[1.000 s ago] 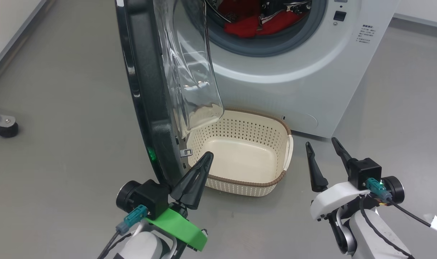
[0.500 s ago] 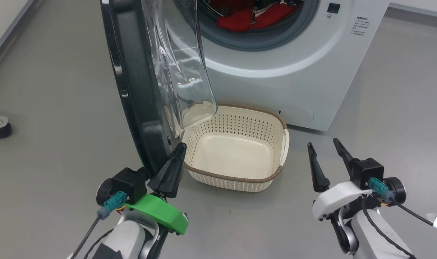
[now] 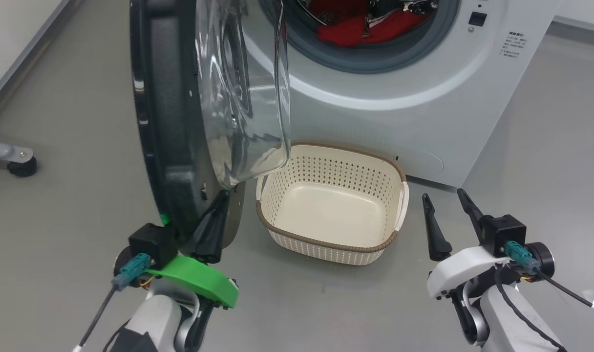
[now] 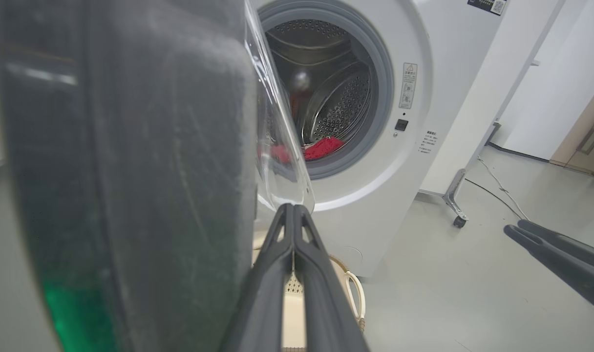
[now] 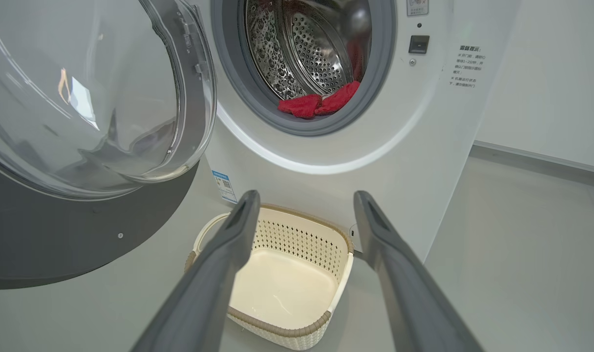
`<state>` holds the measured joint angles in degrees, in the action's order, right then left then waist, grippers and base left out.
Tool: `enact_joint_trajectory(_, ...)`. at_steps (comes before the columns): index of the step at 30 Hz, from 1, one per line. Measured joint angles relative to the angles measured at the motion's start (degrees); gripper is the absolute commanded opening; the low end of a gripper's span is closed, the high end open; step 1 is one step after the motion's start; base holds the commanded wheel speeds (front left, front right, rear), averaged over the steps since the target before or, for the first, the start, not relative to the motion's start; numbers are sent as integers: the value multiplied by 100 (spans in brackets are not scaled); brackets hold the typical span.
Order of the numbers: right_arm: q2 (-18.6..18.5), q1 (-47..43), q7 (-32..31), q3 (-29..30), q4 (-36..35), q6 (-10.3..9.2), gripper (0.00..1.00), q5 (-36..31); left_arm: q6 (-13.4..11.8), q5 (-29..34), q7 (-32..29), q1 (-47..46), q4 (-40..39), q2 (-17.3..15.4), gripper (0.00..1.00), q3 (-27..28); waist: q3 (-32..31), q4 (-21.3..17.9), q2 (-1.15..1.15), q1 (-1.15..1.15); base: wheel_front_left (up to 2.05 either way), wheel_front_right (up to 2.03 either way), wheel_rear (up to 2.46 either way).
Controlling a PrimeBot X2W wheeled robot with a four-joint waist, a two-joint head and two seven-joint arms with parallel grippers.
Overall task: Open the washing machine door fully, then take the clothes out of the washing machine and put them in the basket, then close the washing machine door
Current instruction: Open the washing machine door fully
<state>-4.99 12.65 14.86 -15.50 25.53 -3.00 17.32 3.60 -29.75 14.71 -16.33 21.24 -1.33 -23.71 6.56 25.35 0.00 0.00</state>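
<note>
Left gripper (image 3: 220,200), jaws pressed together at six o'clock on the washing machine door (image 3: 165,122), may slip off, leaving it half-open; right gripper (image 3: 443,194) stands spread.

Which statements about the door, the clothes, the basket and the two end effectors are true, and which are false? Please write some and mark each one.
1. The basket is empty. True.
2. The clothes lie in the basket. False: they lie inside the washing machine.
3. The left end effector is shut, by the lower edge of the washing machine door. True.
4. The right end effector grips the basket. False: it is open and holds nothing.
5. The washing machine door is closed. False: it stands open.
</note>
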Motion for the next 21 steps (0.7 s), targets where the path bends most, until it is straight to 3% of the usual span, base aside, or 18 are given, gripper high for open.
enact_joint_trajectory(16,67,8,0,-62,68,112,100,-1,-637,-115,-1,23,230,-346,0,1572,54,-19,0,0,0,0,0)
enact_joint_trajectory(21,68,21,0,-56,86,141,100,-2,-734,-241,-1,-58,378,-500,0,2009,126,-92,0,0,0,0,0)
